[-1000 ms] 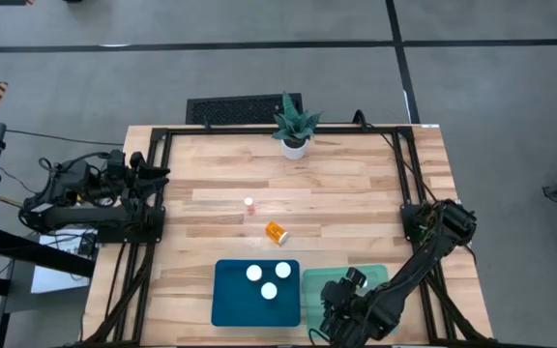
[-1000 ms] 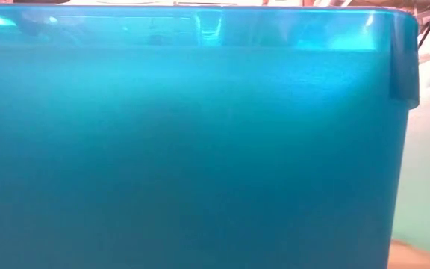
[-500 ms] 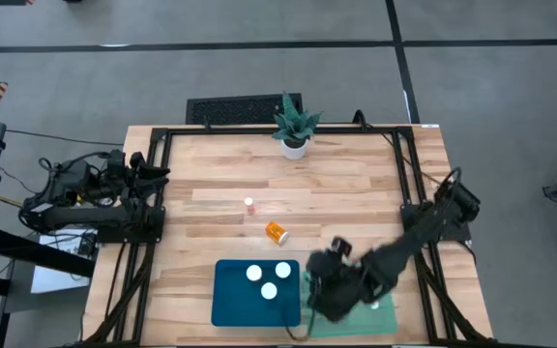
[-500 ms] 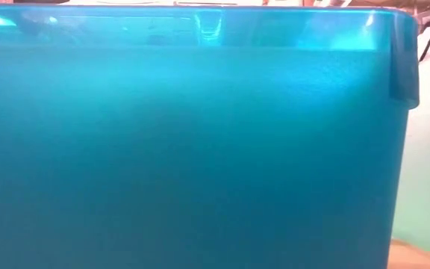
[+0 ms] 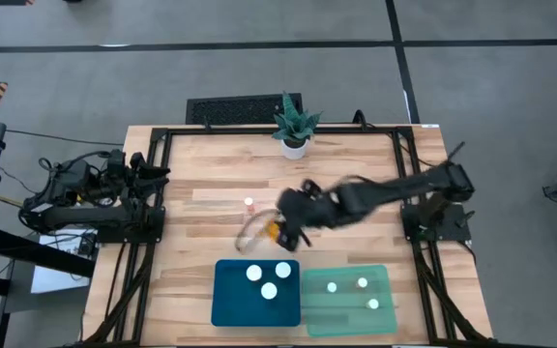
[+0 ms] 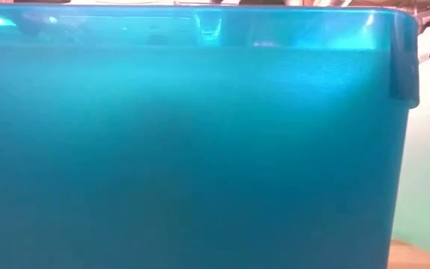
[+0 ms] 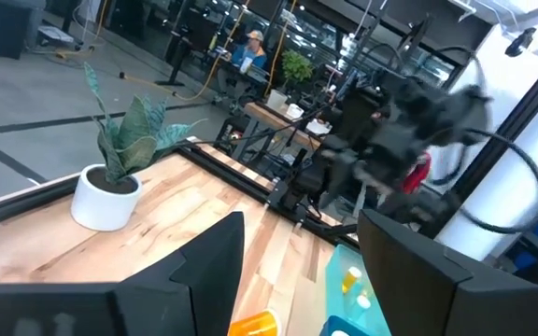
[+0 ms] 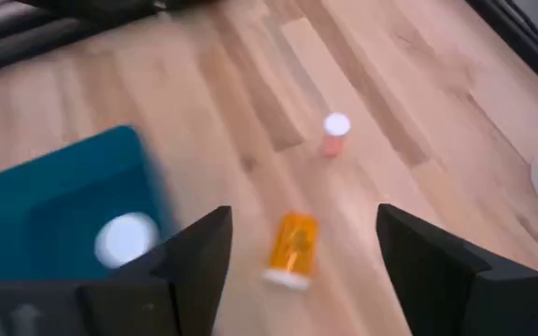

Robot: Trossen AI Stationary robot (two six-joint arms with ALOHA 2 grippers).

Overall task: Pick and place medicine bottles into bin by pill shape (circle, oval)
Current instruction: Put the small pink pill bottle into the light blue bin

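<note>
An amber bottle [image 5: 277, 232] lies on its side on the wood table, white cap toward the near edge; it also shows in the right wrist view [image 8: 292, 245]. A smaller bottle [image 5: 249, 204] stands upright beyond it. My right gripper [image 5: 284, 222] hovers open well above the lying bottle, touching nothing. The dark blue tray [image 5: 230, 304] holds three white-capped bottles. The mint tray [image 5: 349, 317] holds three more. My left gripper [image 5: 159, 174] waits open at the table's left edge.
A white pot with a green plant [image 5: 293, 130] stands at the far edge, with a black grille [image 5: 235, 108] behind it. In the low view the blue tray's wall [image 6: 185, 149] fills nearly the whole picture. Bare wood lies left of the bottles.
My right gripper has swung up from over the mint tray at the near edge and gone toward the far left, to above the lying amber bottle. The mint tray, covered by the arm before, now shows three bottles.
</note>
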